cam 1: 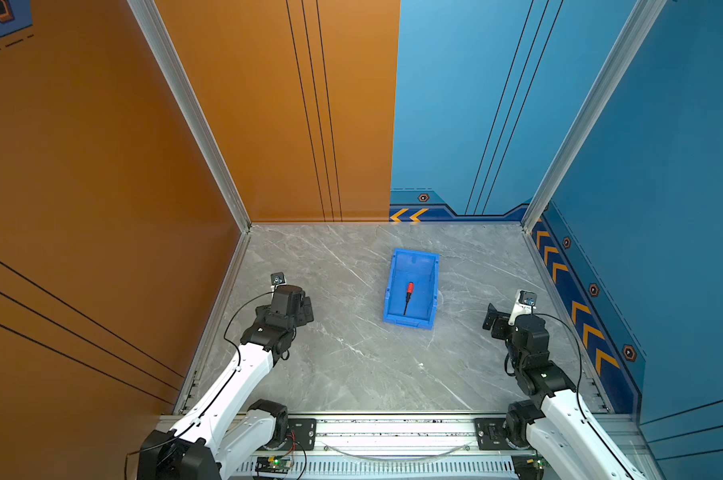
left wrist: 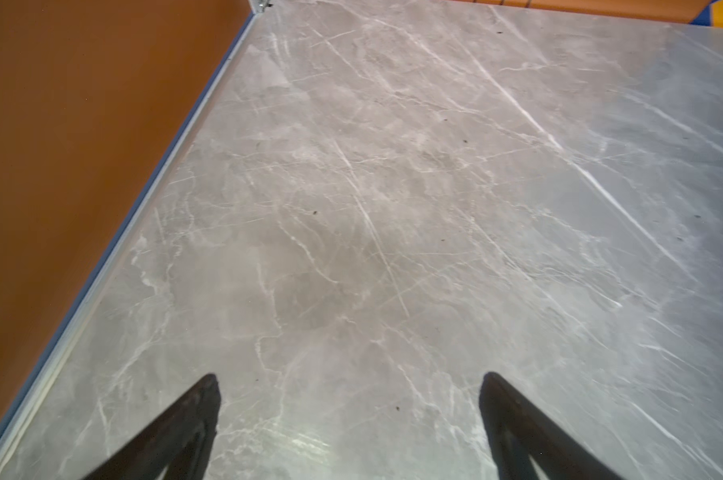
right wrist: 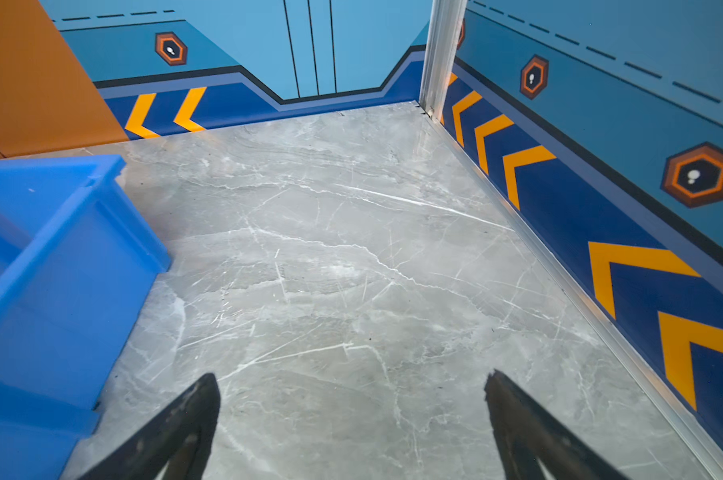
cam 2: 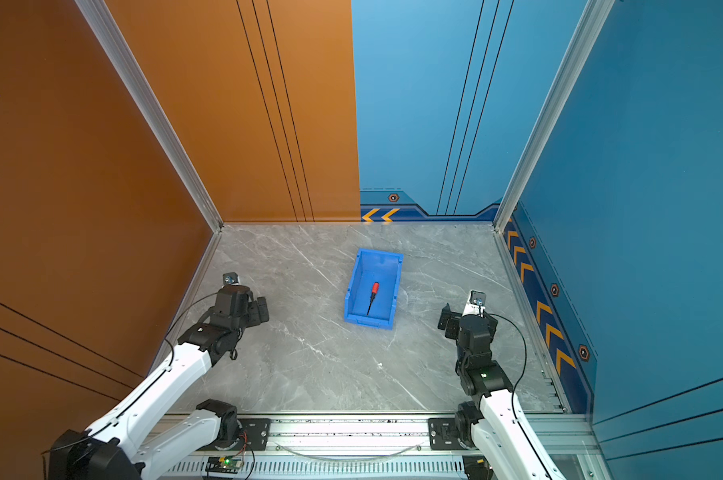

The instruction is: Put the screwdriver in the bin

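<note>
Inside the blue bin (cam 1: 392,289), the red-handled screwdriver (cam 1: 408,296)

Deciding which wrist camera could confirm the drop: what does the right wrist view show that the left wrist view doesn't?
Only the right wrist view: part of the bin, seen from outside, and the blue side wall with orange chevrons. Only the left wrist view: the orange side wall along the edge of the table. Both: that grey marble table and open, empty jaws, on the right gripper and the left gripper respectively. Neither shows the screwdriver, which lies inside the bin in both top views.
</note>
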### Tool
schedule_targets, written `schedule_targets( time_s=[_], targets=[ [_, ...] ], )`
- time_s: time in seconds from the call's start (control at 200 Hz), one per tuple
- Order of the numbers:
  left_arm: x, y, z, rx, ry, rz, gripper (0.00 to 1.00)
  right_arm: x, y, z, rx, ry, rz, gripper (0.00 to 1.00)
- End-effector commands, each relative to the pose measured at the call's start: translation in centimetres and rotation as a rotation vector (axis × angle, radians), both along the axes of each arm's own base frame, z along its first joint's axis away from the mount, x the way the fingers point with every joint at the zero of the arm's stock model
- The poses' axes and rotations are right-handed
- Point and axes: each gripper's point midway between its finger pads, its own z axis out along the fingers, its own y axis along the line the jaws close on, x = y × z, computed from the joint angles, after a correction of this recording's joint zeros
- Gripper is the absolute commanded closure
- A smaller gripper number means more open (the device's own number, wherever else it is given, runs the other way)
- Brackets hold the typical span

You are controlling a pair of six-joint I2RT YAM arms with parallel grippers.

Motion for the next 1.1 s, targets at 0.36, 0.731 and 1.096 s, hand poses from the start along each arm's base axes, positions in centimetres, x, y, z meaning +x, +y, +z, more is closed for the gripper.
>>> schedule_targets(
  time_s=[0.36, 0.731, 1.096],
  targets=[
    [4.5, 1.2, -1.9, 0.153, -0.193, -0.121, 0.02, 5.9, 0.3, -2.3, 0.028, -0.027, 0.096, 0.0],
    [6.5, 1.4, -2.4, 0.131, -0.29, -0.125, 0.02, 10.5, -0.1, -2.7, 0.015, -0.066, 0.109, 0.0],
    [9.5, 1.2, -3.8, 0.126, -0.311, -0.142, 0.02, 10.9, -0.5, -4.7, 0.035, -0.106, 0.106, 0.0]
  ],
)
